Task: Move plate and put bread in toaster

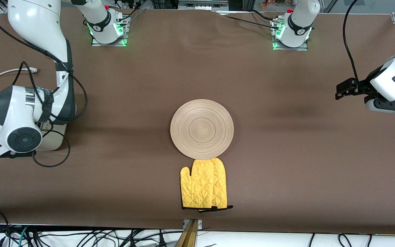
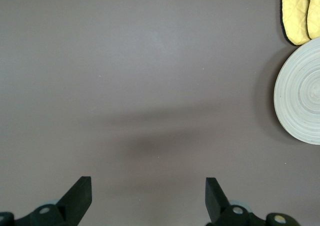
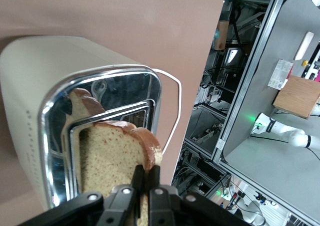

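Only at the right wrist, jaws seemingly pinch bread (image 3: 117, 156) in toaster (image 3: 35, 110)

The right arm bends down from its base to the right arm's end of the table, its wrist turned so the camera looks along the fingers. The right gripper (image 3: 145, 182) has its two black fingers pinched close together on the crust edge of the bread (image 3: 112, 158), which stands in a slot of the toaster (image 3: 60, 85).

The left arm waits at the left arm's end of the table. The left gripper (image 2: 148, 198) hangs above bare tabletop, its fingers spread wide apart and holding nothing.
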{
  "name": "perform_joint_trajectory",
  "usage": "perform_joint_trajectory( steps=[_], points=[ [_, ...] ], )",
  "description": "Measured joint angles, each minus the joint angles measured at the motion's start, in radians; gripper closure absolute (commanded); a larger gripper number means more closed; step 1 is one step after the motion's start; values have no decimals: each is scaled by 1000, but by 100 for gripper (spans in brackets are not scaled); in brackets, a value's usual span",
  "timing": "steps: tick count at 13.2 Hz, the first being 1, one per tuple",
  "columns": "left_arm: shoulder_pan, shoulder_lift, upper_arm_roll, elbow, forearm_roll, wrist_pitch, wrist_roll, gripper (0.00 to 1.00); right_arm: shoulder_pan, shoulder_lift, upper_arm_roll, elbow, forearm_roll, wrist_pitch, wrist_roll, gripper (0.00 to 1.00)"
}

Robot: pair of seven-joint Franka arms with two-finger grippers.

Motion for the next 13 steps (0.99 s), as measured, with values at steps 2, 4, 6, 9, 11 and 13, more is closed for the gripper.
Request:
perform_joint_trajectory(
  steps=[2,4,6,9,11,13],
  points=[
    [0,0,0,0,0,0,0,0,5,4,11,0,9,0,15,1],
    [0,0,0,1,0,2,0,0,5,3,14,0,20,0,12,1],
    [0,1,0,4,0,6,0,0,5,-5,14,1,36,-6,-38,0],
    [0,3,0,15,0,7,0,0,5,-48,8,8,62,-29,-132,0],
    [0,7,0,19,0,7,0,0,4,-108,-2,14,163,-31,-175,0],
    [0,11,0,22,0,7,0,0,-4,-168,-12,20,356,-34,-194,0]
  ],
)
